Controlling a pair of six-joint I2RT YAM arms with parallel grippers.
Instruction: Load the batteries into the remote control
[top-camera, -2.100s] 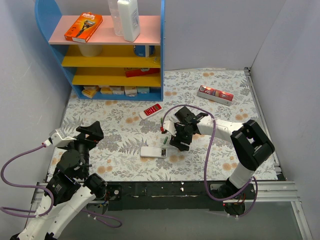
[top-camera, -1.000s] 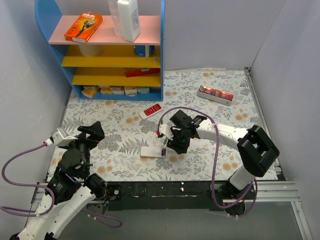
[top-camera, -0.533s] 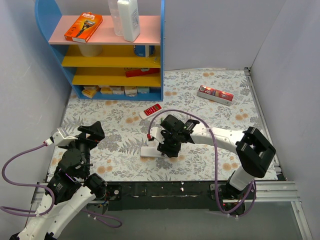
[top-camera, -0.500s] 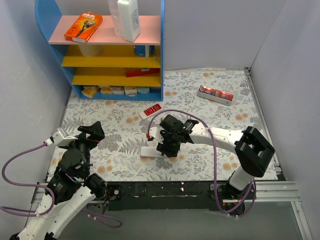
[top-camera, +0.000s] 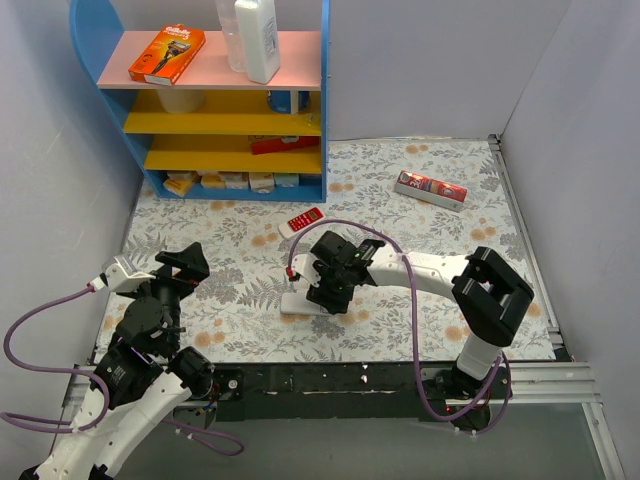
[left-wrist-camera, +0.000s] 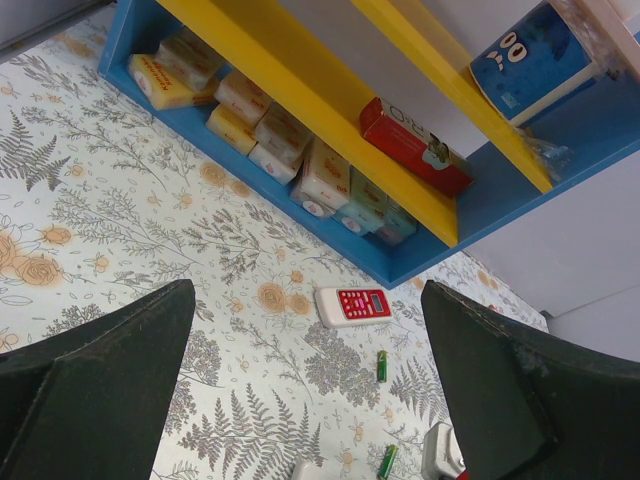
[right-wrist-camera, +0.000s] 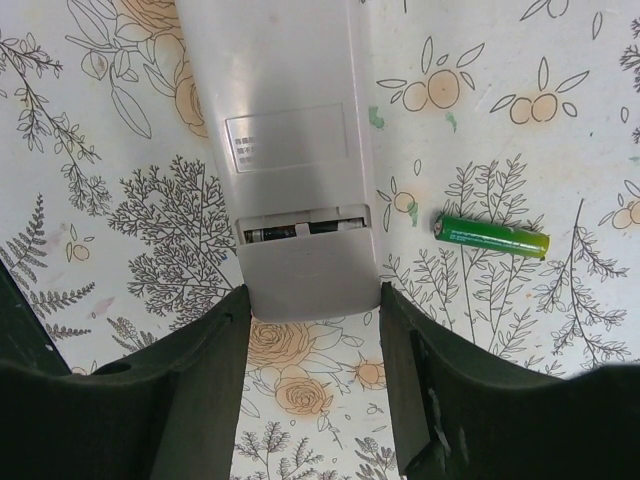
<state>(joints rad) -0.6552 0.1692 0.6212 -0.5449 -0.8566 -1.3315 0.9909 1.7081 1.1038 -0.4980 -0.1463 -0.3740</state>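
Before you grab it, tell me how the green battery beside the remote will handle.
The battery is a smooth cylinder lying on its side, so it will probably roll if nudged sideways. It looks rigid and small, so likely light.

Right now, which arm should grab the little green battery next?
The right. Its jaws grip the white-grey oblong remote control, with a slim green battery lying just beside it. The left arm sits far off.
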